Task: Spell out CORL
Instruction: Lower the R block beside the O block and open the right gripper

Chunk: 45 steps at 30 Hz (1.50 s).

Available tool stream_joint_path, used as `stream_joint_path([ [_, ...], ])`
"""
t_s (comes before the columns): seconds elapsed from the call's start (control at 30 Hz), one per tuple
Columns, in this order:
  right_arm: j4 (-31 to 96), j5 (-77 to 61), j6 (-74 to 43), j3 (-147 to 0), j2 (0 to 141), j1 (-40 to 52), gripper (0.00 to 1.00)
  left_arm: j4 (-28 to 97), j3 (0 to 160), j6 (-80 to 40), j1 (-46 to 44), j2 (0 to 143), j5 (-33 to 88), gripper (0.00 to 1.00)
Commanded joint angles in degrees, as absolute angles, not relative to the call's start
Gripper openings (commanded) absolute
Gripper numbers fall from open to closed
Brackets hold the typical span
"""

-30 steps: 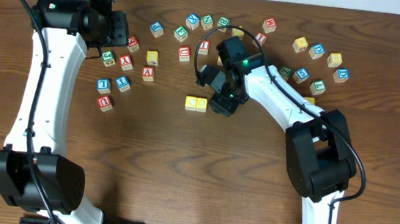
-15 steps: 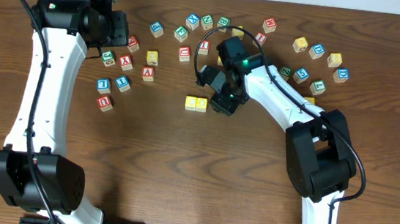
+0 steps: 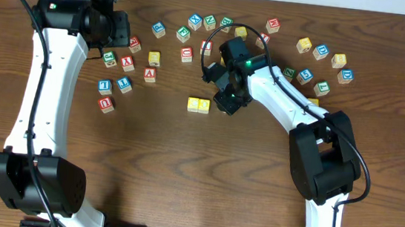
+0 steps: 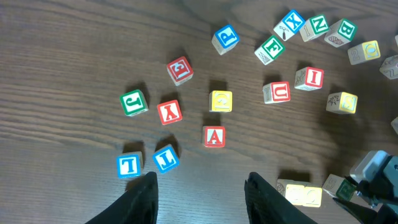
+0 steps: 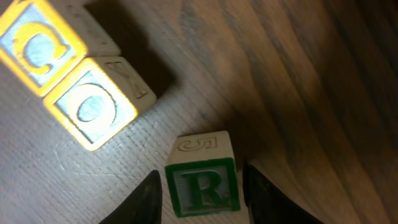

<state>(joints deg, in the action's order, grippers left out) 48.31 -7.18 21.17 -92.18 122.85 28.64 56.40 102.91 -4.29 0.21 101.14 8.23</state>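
Right claw (image 5: 200, 177) has its fingers close on either side of the small wooden cube with the green R (image 5: 202, 186); cannot tell if they pinch it or only flank it. That R cube is near but apart from the yellow-topped wooden O cube (image 5: 93, 109), which touches the yellow-topped wooden C cube (image 5: 28, 40) on the brown wooden worktop (image 3: 153, 161). Left claw (image 4: 200, 180) is spread wide around nothing, with the small wooden blue L cube (image 4: 165, 157) far below its fingertips.
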Motion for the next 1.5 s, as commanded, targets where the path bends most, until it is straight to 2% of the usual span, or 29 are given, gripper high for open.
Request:
stream_joint_path([
  [0.0, 48.2, -5.9, 14.7, -92.0, 123.2, 28.8, 0.36, 56.6, 103.2, -4.4, 0.2, 101.9, 7.9, 0.45],
  [0.13, 47.9, -5.9, 6.2, -92.0, 123.2, 28.8, 0.36, 56.6, 103.2, -4.4, 0.2, 101.9, 7.9, 0.45],
  [0.33, 47.9, -3.7, -5.8, -92.0, 123.3, 29.0, 0.25, 56.6, 103.2, -4.4, 0.2, 101.9, 7.9, 0.45],
  [0.7, 51.9, -2.0, -22.0, -92.0, 123.2, 29.0, 0.31, 56.6, 103.2, -4.4, 0.2, 101.9, 7.9, 0.45],
  [0.9, 52.5, -6.8, -30.8, -92.0, 123.3, 29.4, 0.32, 56.6, 103.2, -4.4, 0.2, 101.9, 7.9, 0.45],
  [1.2, 51.8, -5.9, -31.7, -92.0, 123.2, 32.0, 0.32, 56.6, 103.2, -4.4, 0.2, 101.9, 7.9, 0.45],
  [1.47, 52.4, -5.9, -31.7, -92.1, 123.2, 31.8, 0.24, 56.6, 103.2, -4.4, 0.2, 101.9, 7.9, 0.45],
])
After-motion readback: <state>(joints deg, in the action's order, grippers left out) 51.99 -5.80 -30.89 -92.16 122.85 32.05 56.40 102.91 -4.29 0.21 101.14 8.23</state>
